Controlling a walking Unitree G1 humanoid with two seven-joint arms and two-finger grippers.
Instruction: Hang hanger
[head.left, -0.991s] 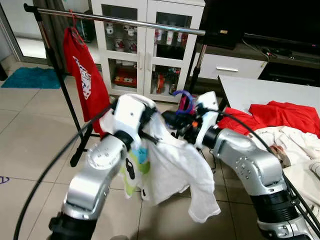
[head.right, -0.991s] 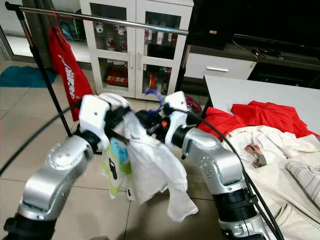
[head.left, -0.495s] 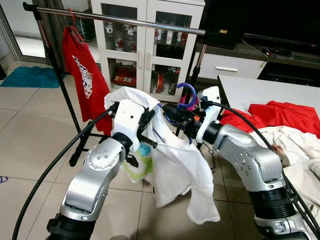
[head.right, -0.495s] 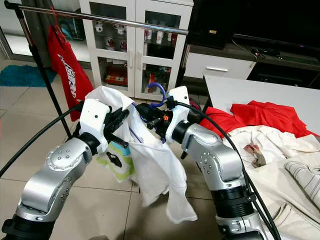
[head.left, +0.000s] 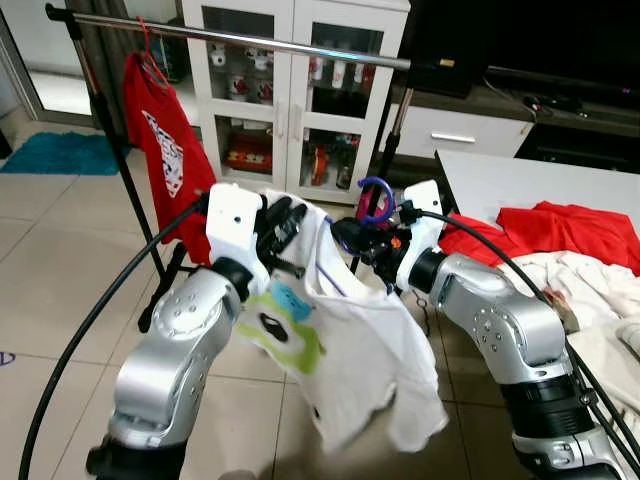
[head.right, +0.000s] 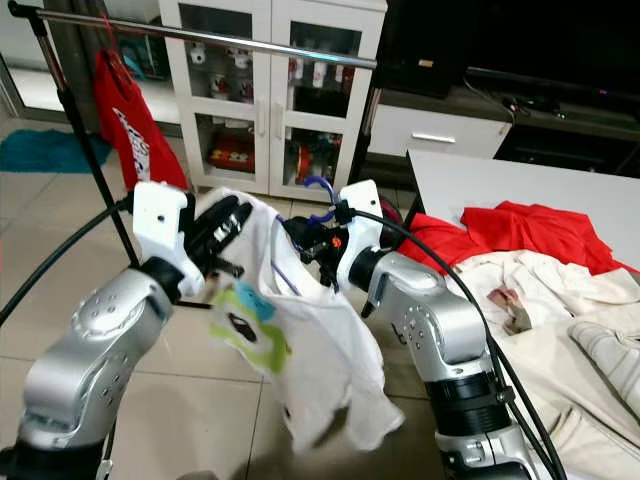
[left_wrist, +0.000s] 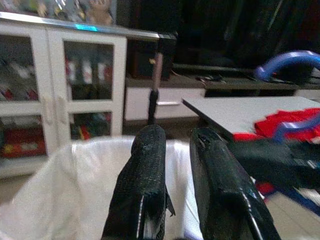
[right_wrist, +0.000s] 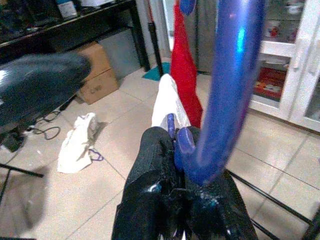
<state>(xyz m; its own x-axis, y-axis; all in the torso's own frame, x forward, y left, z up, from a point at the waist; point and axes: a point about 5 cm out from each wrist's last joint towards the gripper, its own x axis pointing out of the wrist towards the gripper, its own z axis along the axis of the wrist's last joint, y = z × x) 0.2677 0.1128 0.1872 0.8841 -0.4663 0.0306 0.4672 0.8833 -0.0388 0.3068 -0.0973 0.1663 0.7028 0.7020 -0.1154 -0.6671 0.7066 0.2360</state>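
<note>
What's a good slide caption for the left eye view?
The right gripper holds up a white shirt on a blue hanger below the rail.

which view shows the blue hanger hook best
The right wrist view: the blue hanger hook rises large from the right gripper, shut on it. The eye views show it small above the white shirt; the left wrist view catches a blurred arc.

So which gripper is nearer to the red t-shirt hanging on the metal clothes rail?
Left. The left gripper sits just beside the red t-shirt, open by the white shirt. The right gripper is farther away, holding the blue plastic hanger.
</note>
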